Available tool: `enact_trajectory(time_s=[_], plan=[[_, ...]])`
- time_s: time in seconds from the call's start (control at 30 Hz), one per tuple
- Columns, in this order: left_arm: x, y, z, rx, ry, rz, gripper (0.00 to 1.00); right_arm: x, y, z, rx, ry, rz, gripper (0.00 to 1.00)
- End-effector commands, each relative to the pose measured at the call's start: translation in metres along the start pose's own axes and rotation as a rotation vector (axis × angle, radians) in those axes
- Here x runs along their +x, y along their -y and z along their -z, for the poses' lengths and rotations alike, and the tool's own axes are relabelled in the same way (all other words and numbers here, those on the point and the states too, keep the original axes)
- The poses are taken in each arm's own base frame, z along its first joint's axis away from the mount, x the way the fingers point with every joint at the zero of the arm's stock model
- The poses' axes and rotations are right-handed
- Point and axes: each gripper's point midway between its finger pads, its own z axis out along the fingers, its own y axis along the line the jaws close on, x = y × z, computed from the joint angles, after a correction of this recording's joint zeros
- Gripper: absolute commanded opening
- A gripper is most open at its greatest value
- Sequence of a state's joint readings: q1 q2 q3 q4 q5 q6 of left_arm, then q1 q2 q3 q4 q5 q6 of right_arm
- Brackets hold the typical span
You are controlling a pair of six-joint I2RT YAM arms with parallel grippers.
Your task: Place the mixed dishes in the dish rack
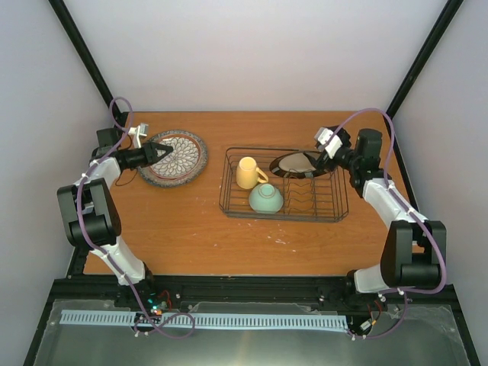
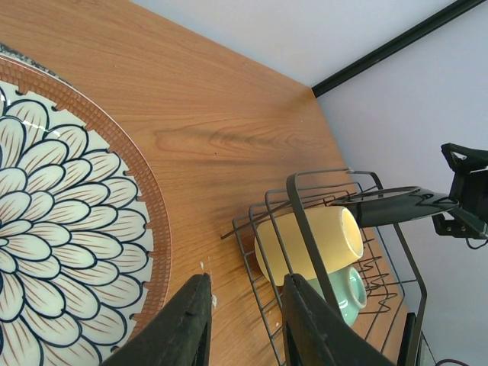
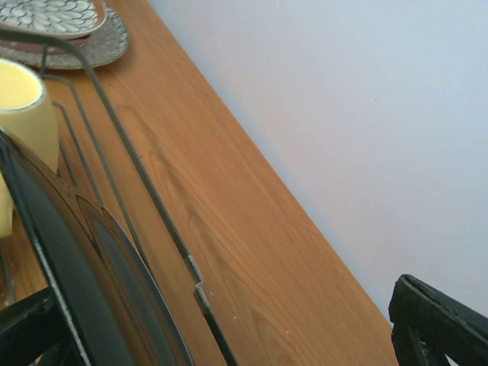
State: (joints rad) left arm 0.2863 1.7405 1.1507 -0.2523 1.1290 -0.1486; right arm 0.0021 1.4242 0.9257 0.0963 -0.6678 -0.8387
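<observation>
The black wire dish rack [image 1: 335, 216] holds the yellow mug [image 1: 247, 172] standing upside down and the mint-green bowl [image 1: 265, 199] upside down. A cream plate with a dark striped rim [image 1: 293, 162] leans on edge at the rack's back right. My right gripper [image 1: 314, 162] stands wide open around that plate's rim [image 3: 72, 267]; the plate is near one finger [image 3: 23, 329] and far from the other. The brown petal plate [image 1: 179, 156] lies on a pink plate with a grey speckled rim [image 1: 162, 181] at the table's left. My left gripper [image 2: 248, 282] hovers at the petal plate's edge [image 2: 149, 229], narrowly open with nothing between its fingers.
A black frame post [image 1: 84, 53] rises at each back corner. White walls close the table at the back and sides. Bare wood [image 1: 198, 236] lies in front of the rack and between the rack and the stacked plates.
</observation>
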Motion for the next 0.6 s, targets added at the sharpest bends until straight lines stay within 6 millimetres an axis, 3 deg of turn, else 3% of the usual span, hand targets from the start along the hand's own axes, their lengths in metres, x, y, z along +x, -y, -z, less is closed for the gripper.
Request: enact_trajectory(time_s=[0.0,0.13,0.37,0.57], plan=[[-0.017,0.002,0.004,0.003,0.026,-0.032,0.27,-0.014,0.024,-0.003,0.131,0.058,-0.047,1.0],[-0.017,0.003,0.003,0.003,0.025,-0.034,0.27,-0.004,0.027,-0.017,0.138,0.02,-0.074,1.0],[-0.012,-0.005,0.003,-0.014,0.018,-0.016,0.27,-0.004,0.031,-0.025,0.157,0.028,-0.108,1.0],[-0.014,-0.018,0.012,-0.055,0.047,0.023,0.31,-0.03,0.026,-0.008,0.185,0.162,-0.1,1.0]])
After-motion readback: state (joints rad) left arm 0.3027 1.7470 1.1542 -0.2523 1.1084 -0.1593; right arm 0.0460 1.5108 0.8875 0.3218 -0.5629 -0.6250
